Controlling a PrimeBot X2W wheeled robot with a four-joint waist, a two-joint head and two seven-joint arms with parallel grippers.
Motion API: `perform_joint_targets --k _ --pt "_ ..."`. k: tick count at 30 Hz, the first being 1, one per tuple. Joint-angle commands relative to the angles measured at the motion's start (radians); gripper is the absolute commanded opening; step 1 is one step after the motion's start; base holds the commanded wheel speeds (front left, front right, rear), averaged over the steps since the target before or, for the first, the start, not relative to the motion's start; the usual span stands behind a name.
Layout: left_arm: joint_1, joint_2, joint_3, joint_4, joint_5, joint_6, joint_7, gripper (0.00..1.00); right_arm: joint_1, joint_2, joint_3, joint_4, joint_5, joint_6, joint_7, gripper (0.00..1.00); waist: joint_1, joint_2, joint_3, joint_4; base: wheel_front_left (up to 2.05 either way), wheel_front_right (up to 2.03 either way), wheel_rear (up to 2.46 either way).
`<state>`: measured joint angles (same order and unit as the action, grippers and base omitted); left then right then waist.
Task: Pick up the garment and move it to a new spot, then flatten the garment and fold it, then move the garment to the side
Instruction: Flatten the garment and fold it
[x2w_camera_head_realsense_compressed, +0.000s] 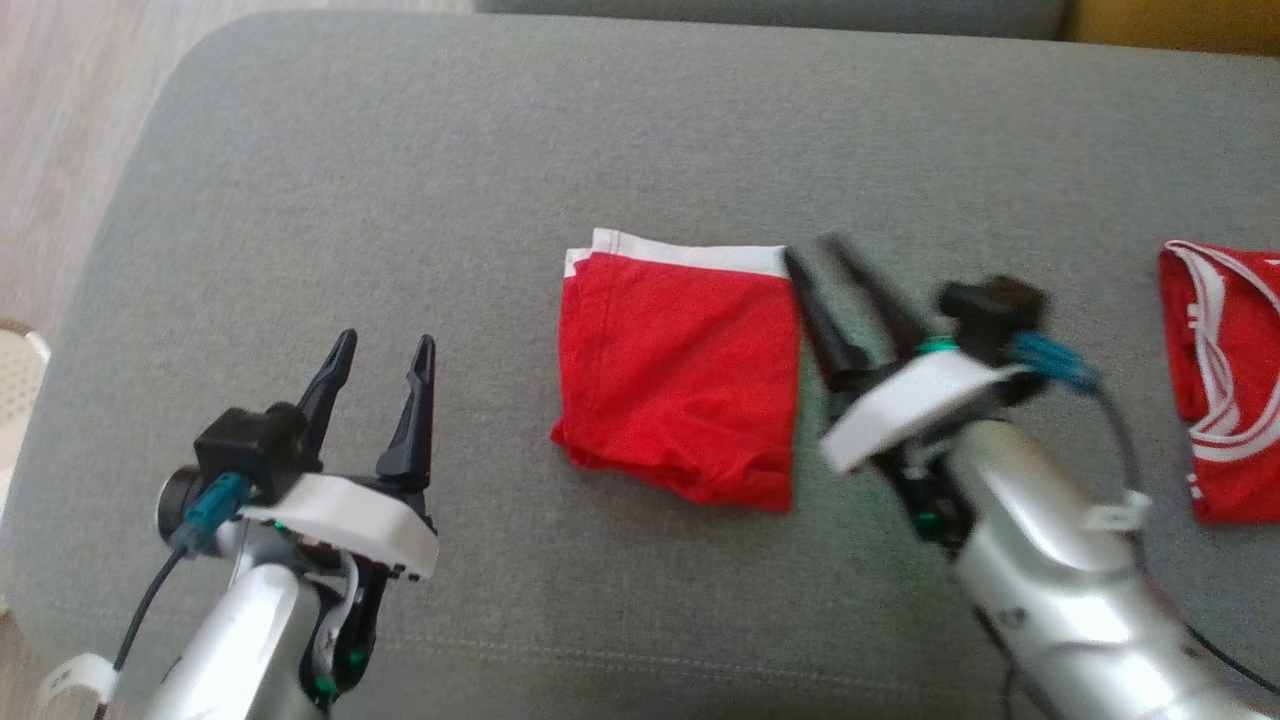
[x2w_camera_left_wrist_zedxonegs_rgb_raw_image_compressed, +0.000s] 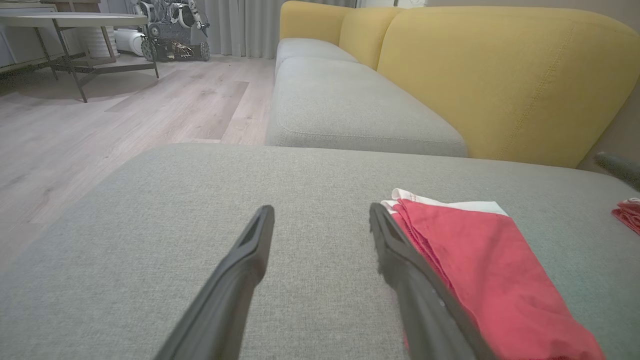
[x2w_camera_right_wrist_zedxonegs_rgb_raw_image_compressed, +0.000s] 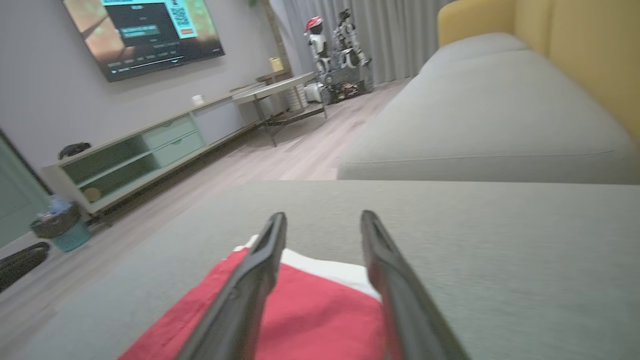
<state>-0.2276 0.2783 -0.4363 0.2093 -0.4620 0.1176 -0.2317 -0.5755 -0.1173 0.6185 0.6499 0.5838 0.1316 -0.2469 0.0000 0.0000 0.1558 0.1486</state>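
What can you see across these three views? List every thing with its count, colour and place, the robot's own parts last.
folded garment: one, red with white band, middle of the cushion
second garment: one, red with white stripes, on the cushion, far right
cushion: one, grey, under both garments
backrest: one, yellow, behind the cushion
floor: pale wood, left of the cushion
screen: one, lit, on the wall
left jaws: one pair, black, open, left of the folded garment
right jaws: one pair, black, open, at its upper right corner
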Motion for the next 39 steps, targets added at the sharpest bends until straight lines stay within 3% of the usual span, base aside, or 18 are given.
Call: perform_joint_targets --k 1,8,14,24,39 --pt "-0.023 0.034 0.047 -0.039 -0.008 0.008 -0.005 1.0 0.038 -0.004 -0.059 -0.047 -0.044 -0.001 -0.012 1.0 0.0 0.0 -0.017 -0.019 0.0 0.0 0.0" --pt "0.008 0.066 0.056 -0.077 -0.001 0.031 0.004 1.0 0.203 -0.014 -0.385 -0.256 -0.268 -0.001 0.05 1.0 0.0 0.0 -0.047 -0.053 0.0 0.0 0.0" --pt "0.04 0.083 0.059 -0.099 0.0 0.046 0.01 1.0 0.378 0.022 -0.552 -0.503 -0.389 -0.001 0.186 1.0 0.0 0.0 -0.073 -0.07 0.0 0.0 0.0" --pt "0.089 0.107 0.044 -0.121 0.001 0.055 0.033 1.0 0.579 0.055 -0.644 -0.752 -0.434 -0.001 0.325 1.0 0.0 0.0 -0.124 -0.08 0.0 0.0 0.0" --pt "0.157 0.127 0.035 -0.148 -0.01 0.08 0.057 1.0 0.671 0.066 -0.661 -0.832 -0.436 -0.001 0.38 1.0 0.0 0.0 -0.186 -0.082 0.0 0.0 0.0"
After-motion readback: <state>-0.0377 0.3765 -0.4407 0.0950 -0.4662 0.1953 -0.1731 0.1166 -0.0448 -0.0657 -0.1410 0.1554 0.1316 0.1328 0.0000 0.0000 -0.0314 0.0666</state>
